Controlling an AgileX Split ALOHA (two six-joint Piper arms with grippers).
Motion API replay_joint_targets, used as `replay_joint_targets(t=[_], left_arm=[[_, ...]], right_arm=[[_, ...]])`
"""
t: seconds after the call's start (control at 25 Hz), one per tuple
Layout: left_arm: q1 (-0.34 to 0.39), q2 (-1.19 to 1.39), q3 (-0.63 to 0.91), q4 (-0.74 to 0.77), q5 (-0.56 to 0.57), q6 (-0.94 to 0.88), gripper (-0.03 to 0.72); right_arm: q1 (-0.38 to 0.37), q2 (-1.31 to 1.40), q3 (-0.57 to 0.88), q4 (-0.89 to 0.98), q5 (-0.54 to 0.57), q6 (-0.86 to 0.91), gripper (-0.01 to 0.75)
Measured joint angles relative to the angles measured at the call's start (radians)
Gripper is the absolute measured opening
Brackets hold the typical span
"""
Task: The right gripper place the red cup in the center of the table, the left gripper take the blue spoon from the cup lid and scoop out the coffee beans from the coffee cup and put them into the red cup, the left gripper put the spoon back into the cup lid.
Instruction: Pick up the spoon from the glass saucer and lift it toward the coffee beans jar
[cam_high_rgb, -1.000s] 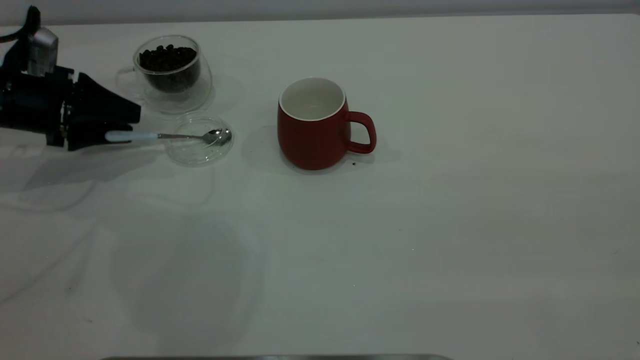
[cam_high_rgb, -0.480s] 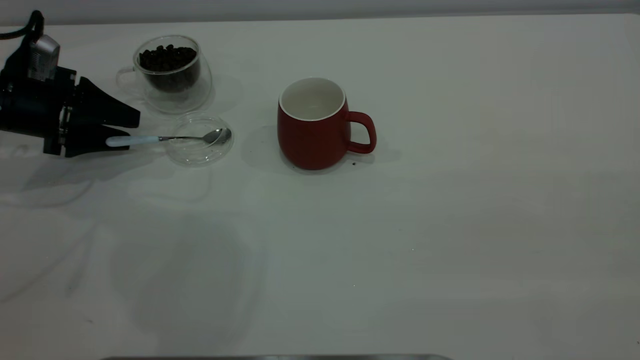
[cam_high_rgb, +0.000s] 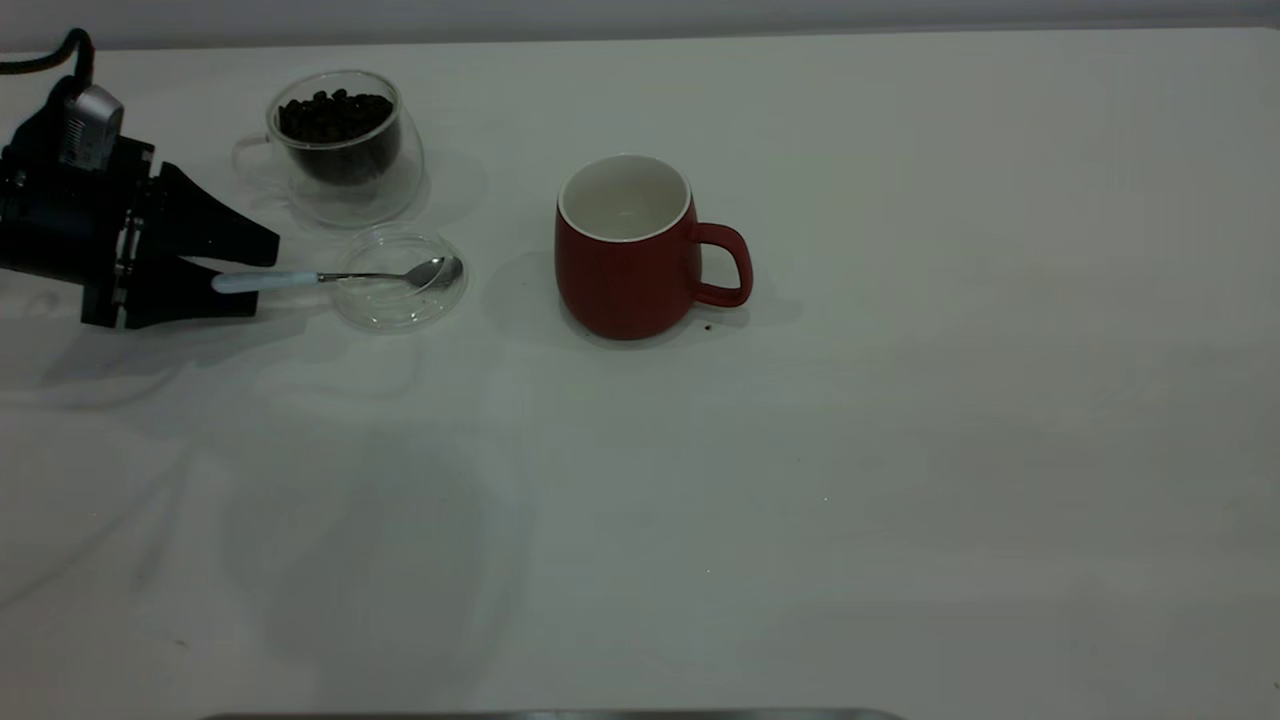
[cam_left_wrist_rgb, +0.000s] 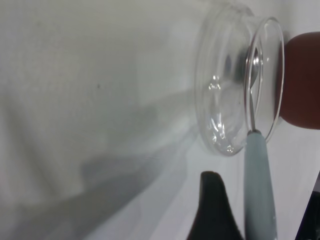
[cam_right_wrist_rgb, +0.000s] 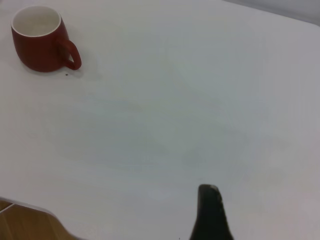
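While left gripper (cam_high_rgb: 235, 272) jaws gape around blue spoon (cam_high_rgb: 330, 276) handle, white table (cam_high_rgb: 800, 450) also holds red cup, glass lid and glass cup of beans.

A dark-red body with a white inside is shown by the red cup (cam_high_rgb: 630, 260), a pale-blue handle by the blue spoon (cam_high_rgb: 330, 277), near-black by the coffee beans (cam_high_rgb: 335, 112), and plain white by the table (cam_high_rgb: 800, 450).

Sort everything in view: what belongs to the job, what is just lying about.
Job: red cup, spoon, lid, glass cup of beans, left claw, table.
Lying about: a dark speck beside the red cup.
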Motion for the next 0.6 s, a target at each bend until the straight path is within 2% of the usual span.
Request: replay_joint_targets(t=[0.44, 0.6], left_arm=[[0.0, 0.0, 0.0, 0.001, 0.038, -0.019, 0.583], [0.0, 0.0, 0.0, 0.001, 0.038, -0.02, 0.525]], right_arm=[[0.0, 0.0, 0.0, 0.0, 0.0, 0.0, 0.573], [0.0, 0.0, 0.0, 0.0, 0.0, 0.0, 0.573]])
